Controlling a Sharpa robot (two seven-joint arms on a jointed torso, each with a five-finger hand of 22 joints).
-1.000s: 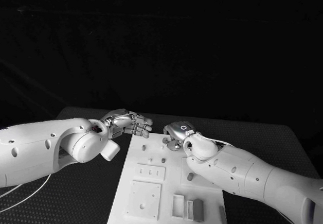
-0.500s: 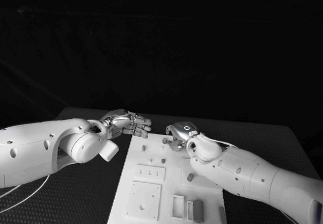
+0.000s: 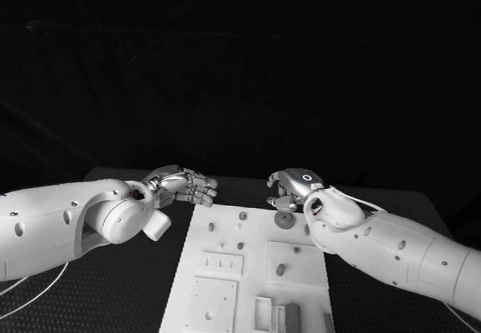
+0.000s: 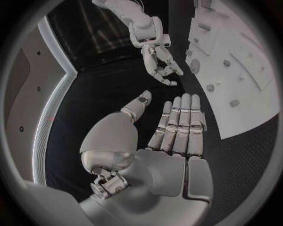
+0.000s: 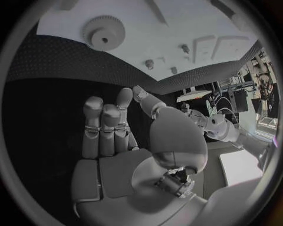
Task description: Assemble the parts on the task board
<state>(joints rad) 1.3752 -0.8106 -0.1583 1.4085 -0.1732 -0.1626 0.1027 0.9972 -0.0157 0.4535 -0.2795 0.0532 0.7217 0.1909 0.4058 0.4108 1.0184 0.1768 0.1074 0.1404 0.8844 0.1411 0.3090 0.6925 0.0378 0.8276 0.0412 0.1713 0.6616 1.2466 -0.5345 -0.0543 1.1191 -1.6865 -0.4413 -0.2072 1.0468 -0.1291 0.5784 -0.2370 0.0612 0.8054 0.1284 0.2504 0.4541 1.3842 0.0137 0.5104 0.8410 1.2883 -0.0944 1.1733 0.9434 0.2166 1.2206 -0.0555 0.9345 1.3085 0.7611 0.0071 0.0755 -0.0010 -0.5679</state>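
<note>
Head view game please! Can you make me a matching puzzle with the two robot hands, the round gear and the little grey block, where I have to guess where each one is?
Things:
1. left hand
2. right hand
3. gear
4. grey block

Places:
A. at the near end of the task board
B. empty, by the board's far right corner
C. lying flat on the board, on its far right part
D. empty, by the board's far left corner

Pairs: 1-D, 2-B, 3-C, 4-A
</note>
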